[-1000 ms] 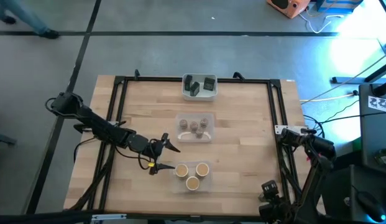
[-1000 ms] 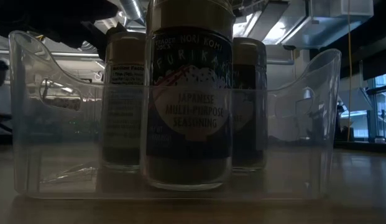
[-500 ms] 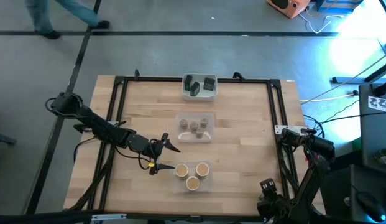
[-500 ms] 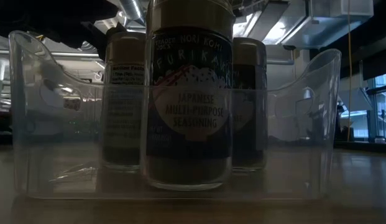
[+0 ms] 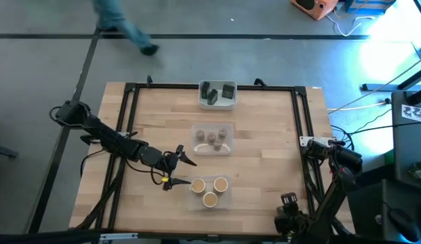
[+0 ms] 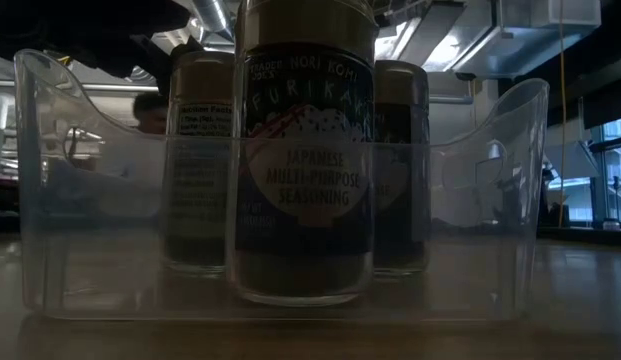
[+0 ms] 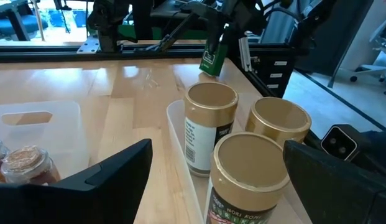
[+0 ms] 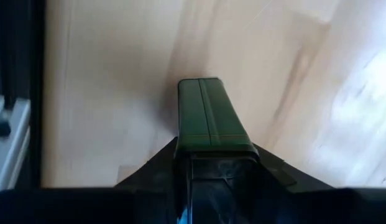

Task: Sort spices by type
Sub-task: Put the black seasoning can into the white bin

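Three tan-topped spice jars (image 5: 209, 190) stand in a clear tray (image 5: 228, 196) near the table's front. Small grey-brown jars (image 5: 212, 137) fill the middle tray, and dark blocky containers (image 5: 217, 93) the far tray. My left gripper (image 5: 181, 171) stands open just left of the tan-topped jars (image 7: 248, 168), touching nothing. My right gripper (image 5: 287, 202) hangs over the table's near right corner, pointing down, shut on a narrow green box (image 8: 208, 118). The green box (image 7: 211, 57) also shows far off in the left wrist view. My right gripper pinches the green box between its two fingers at the box's upper end (image 8: 211, 149), coming from above and pointing down. The box reaches down from the fingers toward the tabletop. Whether its lower end rests on the wood, I cannot tell.
A black frame (image 5: 306, 135) runs around the tabletop's edges. Bare wood lies right of the three trays. The low view looks through the clear tray (image 6: 70, 250) at the front jar (image 6: 305, 170). A person (image 5: 125, 27) walks on the floor beyond the far edge.
My right gripper has shifted a little toward the table's left edge and sunk slightly. The person beyond the far edge has walked toward the right. My left arm and the jars have kept still.
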You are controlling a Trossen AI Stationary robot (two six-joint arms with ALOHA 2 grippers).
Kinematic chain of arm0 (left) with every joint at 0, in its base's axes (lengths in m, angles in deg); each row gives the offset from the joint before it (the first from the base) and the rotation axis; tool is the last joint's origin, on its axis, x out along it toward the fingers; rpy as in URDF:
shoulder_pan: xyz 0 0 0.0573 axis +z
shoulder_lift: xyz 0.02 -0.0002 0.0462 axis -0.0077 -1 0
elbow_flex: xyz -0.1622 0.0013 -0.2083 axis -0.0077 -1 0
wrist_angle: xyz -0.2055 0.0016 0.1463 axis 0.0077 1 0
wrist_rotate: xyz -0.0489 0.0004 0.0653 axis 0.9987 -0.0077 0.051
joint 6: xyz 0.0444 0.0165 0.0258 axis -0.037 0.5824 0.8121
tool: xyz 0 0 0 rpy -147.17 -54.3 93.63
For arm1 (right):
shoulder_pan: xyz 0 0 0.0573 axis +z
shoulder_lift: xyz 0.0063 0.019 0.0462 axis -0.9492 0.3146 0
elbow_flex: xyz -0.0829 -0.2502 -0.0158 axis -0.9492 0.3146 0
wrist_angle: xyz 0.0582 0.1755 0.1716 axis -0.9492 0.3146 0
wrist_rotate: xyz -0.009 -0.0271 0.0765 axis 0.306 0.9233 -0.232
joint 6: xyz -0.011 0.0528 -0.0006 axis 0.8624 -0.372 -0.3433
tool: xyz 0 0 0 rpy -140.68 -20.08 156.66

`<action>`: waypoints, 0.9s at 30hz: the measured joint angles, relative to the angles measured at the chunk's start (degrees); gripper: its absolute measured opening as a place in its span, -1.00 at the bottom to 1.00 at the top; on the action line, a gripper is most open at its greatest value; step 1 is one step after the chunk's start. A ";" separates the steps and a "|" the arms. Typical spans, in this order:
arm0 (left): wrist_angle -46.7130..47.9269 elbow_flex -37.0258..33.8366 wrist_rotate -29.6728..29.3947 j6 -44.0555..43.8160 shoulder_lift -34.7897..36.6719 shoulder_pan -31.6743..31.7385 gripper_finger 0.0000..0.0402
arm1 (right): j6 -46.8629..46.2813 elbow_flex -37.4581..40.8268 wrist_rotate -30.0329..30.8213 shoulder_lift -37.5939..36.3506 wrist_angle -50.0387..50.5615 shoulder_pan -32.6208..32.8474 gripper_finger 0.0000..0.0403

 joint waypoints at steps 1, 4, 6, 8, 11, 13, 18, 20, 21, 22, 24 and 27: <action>0.00 0.00 0.00 -0.03 0.00 0.00 0.72 | -0.18 -0.44 0.46 -0.07 0.31 -0.61 -0.38; 0.04 0.00 0.00 -0.66 0.00 0.00 0.72 | -0.29 -1.28 2.58 -1.31 1.34 -2.88 -0.38; 0.05 0.00 0.00 -0.84 0.00 0.00 0.72 | -0.28 -1.43 5.05 -3.00 2.14 -4.67 -0.38; 0.24 0.00 0.00 -0.83 0.00 0.00 0.72 | -0.28 -1.46 8.49 -5.11 4.26 -6.67 -0.38; 1.10 0.00 0.00 -0.85 0.00 0.00 0.72 | 0.31 -1.46 15.15 -8.46 7.14 -9.53 -0.38; 2.31 0.00 0.00 -0.85 0.00 0.00 0.72 | 1.02 -1.48 19.95 -10.73 8.59 -11.49 -0.38; 5.53 0.00 0.00 -0.92 0.00 0.00 0.72 | 4.88 -1.50 29.48 -15.77 12.19 -17.43 -0.38; 5.70 0.00 0.01 -0.87 0.00 0.00 0.72 | 6.99 -1.50 31.79 -17.04 12.83 -20.51 -0.38; 5.64 0.00 0.00 -0.87 0.00 0.00 0.72 | 8.48 -1.50 32.74 -17.51 12.87 -22.04 -0.38; 5.60 0.00 0.00 -0.87 0.00 0.07 0.72 | 9.96 -1.50 33.51 -17.81 12.92 -23.73 -0.37; 5.97 0.00 0.00 -0.87 0.00 0.50 0.72 | 13.39 -1.50 34.86 -18.10 12.94 -27.01 -0.36; 6.64 0.00 -0.04 -0.87 0.02 1.19 0.72 | 19.62 -1.50 36.40 -18.16 12.91 -32.07 -0.36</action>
